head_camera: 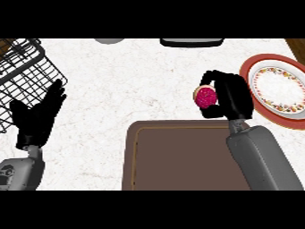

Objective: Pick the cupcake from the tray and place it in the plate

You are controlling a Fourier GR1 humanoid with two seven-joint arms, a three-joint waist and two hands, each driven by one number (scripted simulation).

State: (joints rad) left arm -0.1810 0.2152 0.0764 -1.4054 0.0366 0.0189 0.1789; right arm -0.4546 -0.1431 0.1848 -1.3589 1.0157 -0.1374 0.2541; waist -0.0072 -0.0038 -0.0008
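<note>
My right hand (229, 96) is curled round the cupcake (205, 96), which has pink frosting and a pale wrapper edge. The hand holds it just beyond the far edge of the brown tray (181, 156), to the left of the plate. The plate (283, 91) is red-rimmed with a white centre and a floral band, and it lies at the right of the counter with nothing on it. My left hand (39, 114) rests open at the left, fingers straight, beside the wire rack.
A black wire dish rack (13, 74) fills the far left. A dark object (191, 42) and a grey round item (108, 40) sit at the counter's far edge. Wooden surface shows at the top right corner.
</note>
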